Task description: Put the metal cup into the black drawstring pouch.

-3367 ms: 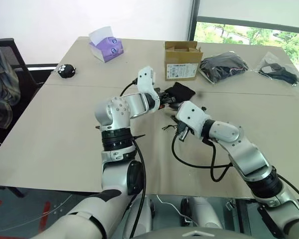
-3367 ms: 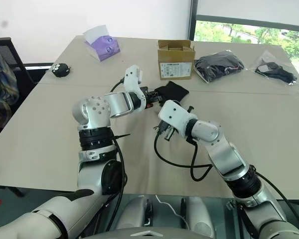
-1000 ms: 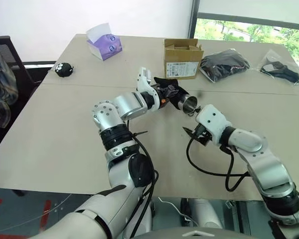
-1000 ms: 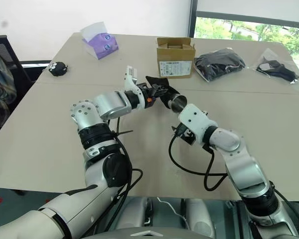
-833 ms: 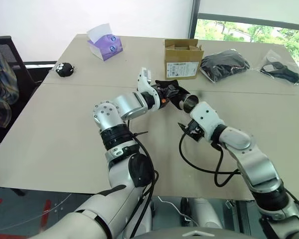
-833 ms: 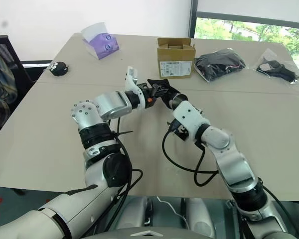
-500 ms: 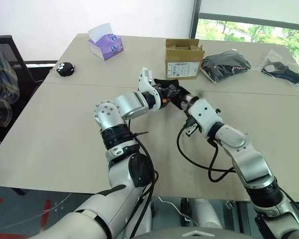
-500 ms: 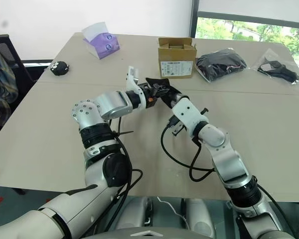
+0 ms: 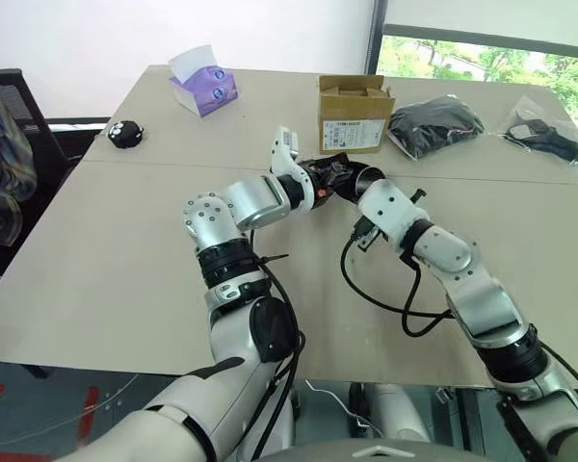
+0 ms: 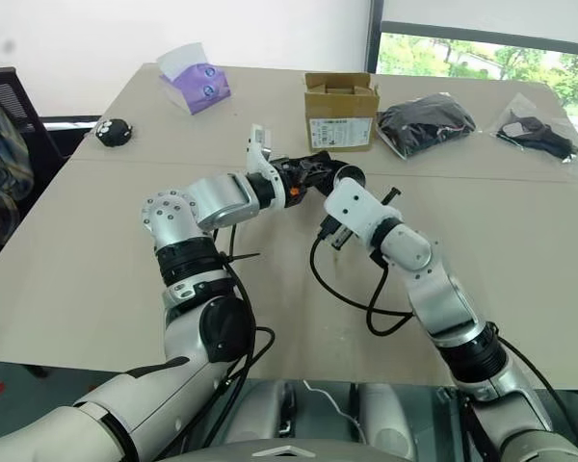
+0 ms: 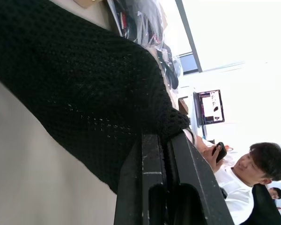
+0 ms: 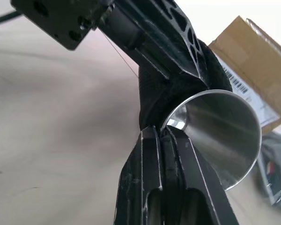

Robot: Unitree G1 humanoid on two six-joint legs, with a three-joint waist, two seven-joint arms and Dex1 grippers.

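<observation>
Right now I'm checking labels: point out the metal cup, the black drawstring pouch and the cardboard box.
metal cup [image 12: 227,133], right wrist view, shiny inner wall.
black drawstring pouch [image 11: 91,101], left wrist view, knit fabric.
cardboard box [image 9: 353,127], left eye view, labelled front face.

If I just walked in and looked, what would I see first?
First, the two robot arms meeting over the middle of the table, the left gripper shut on the black drawstring pouch held up in the air. Right against it, the right gripper pinches the pouch's edge against the rim of the shiny metal cup, whose base sits inside the pouch. Behind them stands a brown cardboard box.
</observation>
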